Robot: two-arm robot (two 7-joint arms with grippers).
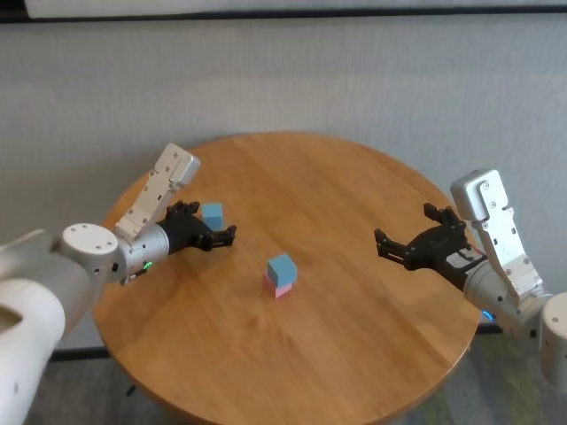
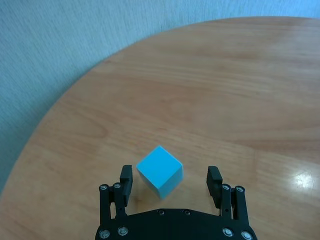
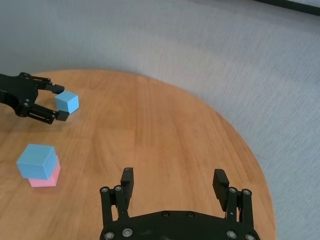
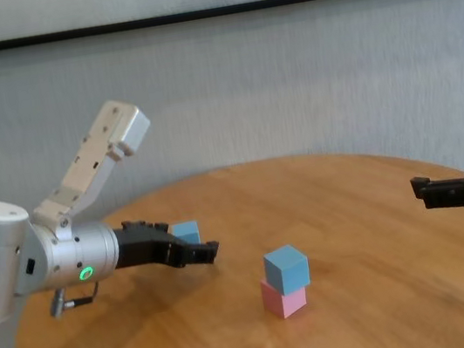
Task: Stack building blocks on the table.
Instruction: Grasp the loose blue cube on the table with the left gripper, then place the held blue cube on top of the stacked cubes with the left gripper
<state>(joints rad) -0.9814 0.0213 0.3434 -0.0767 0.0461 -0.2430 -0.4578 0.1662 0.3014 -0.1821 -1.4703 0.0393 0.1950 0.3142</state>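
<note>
On the round wooden table [image 1: 337,195], a light blue block [image 1: 281,266] rests on a pale pink block [image 1: 278,286] near the middle; the chest view also shows this blue block [image 4: 286,268] on the pink one [image 4: 283,300]. A second light blue block [image 2: 159,171] lies on the table's left side. My left gripper [image 2: 170,175] is open and low over the table, one finger on each side of that block, with a gap showing on at least one side. Over the table's right side my right gripper [image 1: 403,228] is open and holds nothing.
Bare wood lies between the stack and my right gripper [image 3: 172,177]. The table's rounded edge [image 3: 240,145] runs close behind both grippers, and a grey wall stands beyond it.
</note>
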